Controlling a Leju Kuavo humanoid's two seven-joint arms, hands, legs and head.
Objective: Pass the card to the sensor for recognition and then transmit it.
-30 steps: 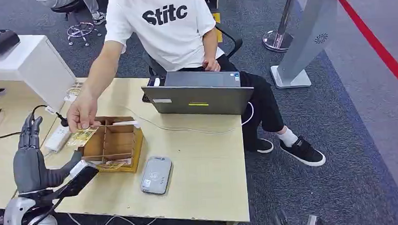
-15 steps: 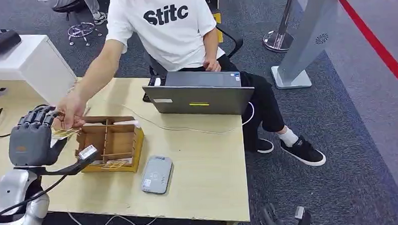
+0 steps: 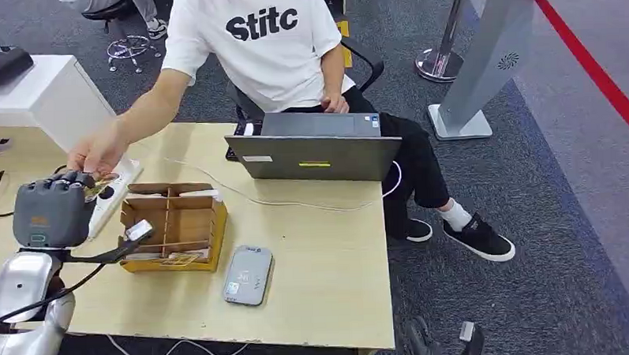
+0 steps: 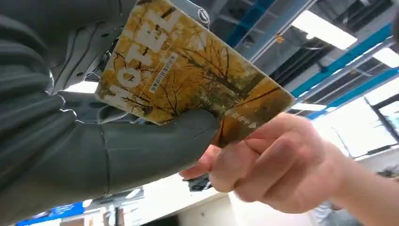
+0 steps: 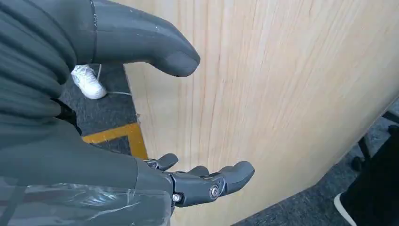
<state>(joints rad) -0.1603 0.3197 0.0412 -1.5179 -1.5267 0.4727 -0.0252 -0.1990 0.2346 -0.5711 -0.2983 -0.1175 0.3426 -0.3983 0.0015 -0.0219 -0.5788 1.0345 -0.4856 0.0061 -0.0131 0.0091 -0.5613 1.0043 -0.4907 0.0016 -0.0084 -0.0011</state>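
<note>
At the left of the head view the left robot hand (image 3: pixel 42 212) pinches the card (image 4: pixel 188 80) while the person's hand (image 4: pixel 277 169) also grips it, so an early release or pull could drop it short of the sensor (image 3: pixel 247 276); the right robot hand (image 5: pixel 188 183) hangs spread.

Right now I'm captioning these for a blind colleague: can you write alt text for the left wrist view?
A yellow card printed with autumn trees is held at once by the robot's left hand, its thumb pressing the card's face, and a person's hand pinching the opposite end. Ceiling lights and blue beams show behind.
</note>
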